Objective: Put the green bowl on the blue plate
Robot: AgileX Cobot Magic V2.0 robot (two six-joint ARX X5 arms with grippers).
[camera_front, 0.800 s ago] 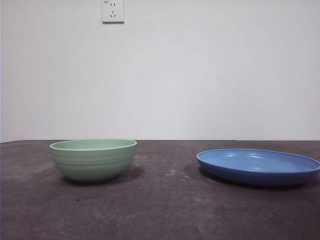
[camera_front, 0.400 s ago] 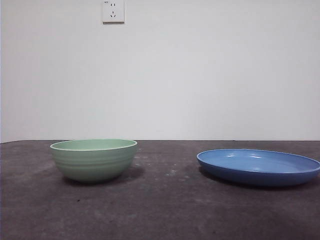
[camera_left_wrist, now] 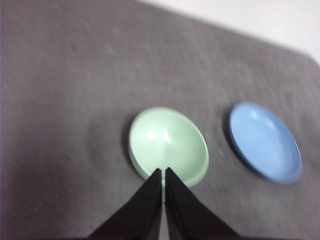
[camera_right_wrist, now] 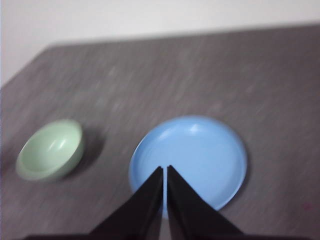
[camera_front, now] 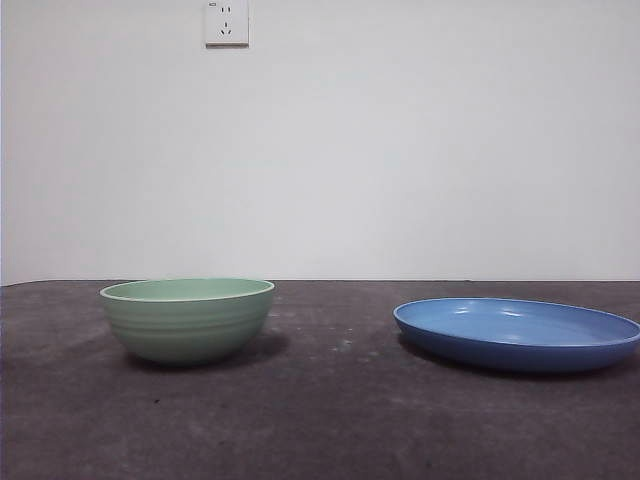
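Green bowl [camera_front: 187, 320] — upright on the dark surface [camera_front: 330, 420], well apart from the blue plate [camera_front: 518, 333], untouched, lying below the left pincer [camera_left_wrist: 163, 172], jaws pressed together; right pincer [camera_right_wrist: 164, 171] — likewise closed, empty, above the plate.

Even, soft light; sharp front view, both wrist views blurred, faint shadows.
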